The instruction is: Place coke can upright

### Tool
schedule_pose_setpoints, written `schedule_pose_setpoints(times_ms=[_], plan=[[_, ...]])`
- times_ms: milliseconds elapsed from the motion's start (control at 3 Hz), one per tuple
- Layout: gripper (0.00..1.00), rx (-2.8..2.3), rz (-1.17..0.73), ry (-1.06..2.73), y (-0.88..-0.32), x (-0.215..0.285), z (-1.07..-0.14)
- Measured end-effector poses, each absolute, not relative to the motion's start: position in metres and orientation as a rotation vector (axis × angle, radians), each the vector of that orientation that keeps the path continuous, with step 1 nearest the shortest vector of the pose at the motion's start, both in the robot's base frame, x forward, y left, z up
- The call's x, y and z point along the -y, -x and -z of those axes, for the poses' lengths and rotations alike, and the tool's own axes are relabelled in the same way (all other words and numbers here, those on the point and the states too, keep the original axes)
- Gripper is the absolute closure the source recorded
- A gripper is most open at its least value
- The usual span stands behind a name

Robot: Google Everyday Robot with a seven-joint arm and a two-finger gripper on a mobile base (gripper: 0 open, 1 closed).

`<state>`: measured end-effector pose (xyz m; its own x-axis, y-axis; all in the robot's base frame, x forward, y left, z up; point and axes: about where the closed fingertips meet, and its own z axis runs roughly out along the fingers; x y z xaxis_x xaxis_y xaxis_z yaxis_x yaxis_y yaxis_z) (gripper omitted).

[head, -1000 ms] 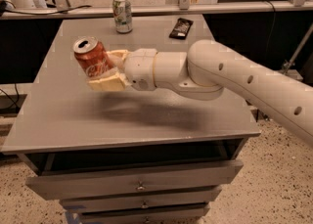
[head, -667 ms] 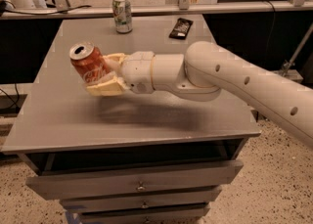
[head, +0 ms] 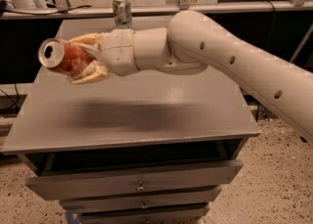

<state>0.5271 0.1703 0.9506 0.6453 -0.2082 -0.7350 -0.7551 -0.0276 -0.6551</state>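
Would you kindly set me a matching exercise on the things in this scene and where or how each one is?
1 coke can
2 green-and-white can
3 pincer
4 drawer

A upright at the far edge of the table
B under the tabletop, with a knob
C shut on a can, above the table's left side
D held in the air, lying sideways

Pairs: 1-D, 2-A, 3-C, 4-B

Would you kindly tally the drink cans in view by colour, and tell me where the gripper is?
Red: 1, the coke can, lying sideways in the gripper, which is closed on it above the left part of the table.
Green-and-white: 1, the green-and-white can, upright at the table's far edge.
Total: 2 cans.
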Motion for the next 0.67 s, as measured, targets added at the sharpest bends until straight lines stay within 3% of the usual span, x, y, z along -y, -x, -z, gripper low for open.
schedule_pose_setpoints(times_ms=[667], plan=[[1.0, -0.732, -0.436, 1.627, -0.5281, -0.171, -0.9485]])
